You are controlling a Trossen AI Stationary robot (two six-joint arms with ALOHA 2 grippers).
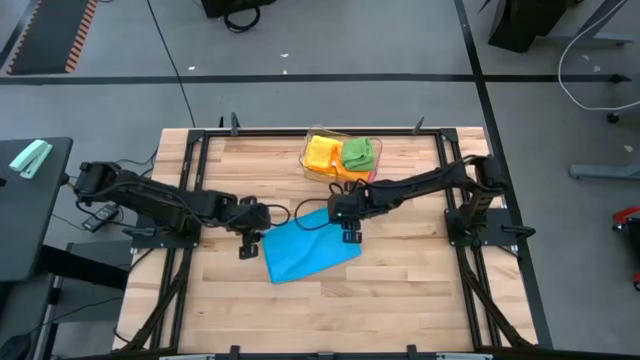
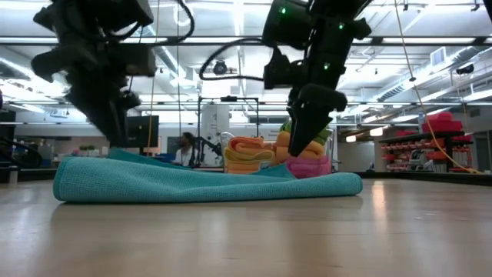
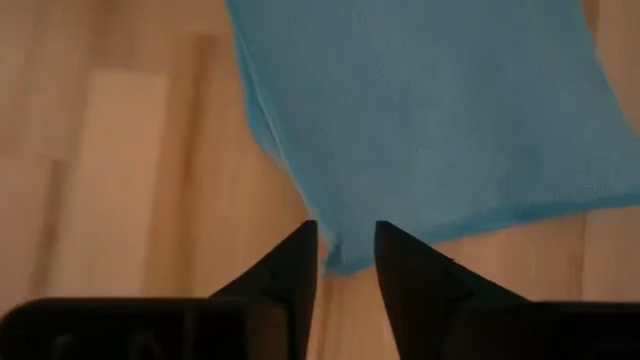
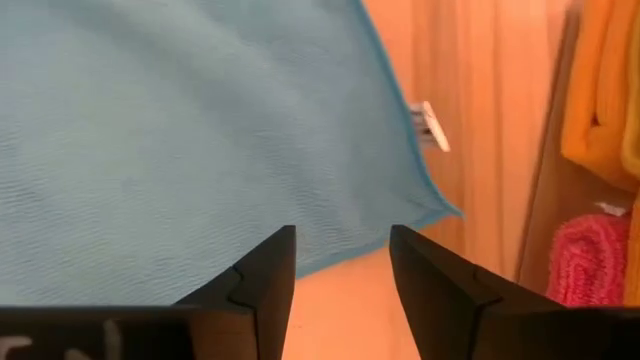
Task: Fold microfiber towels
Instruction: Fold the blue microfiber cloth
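While overhead hides gaps, wrist views show both grippers' jaws parted, empty, over the blue towel.

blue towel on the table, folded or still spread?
Folded. The blue towel lies as a doubled layer with a rounded fold edge in the low view; how many folds, cannot tell.

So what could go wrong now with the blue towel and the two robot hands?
The left gripper is open above a corner of the blue towel, so the cloth might snag and lift if it dips, undoing the fold. The right gripper is open right over the towel's other edge and could drag it too. The clear tray of folded towels sits close behind the right arm, which might bump it.
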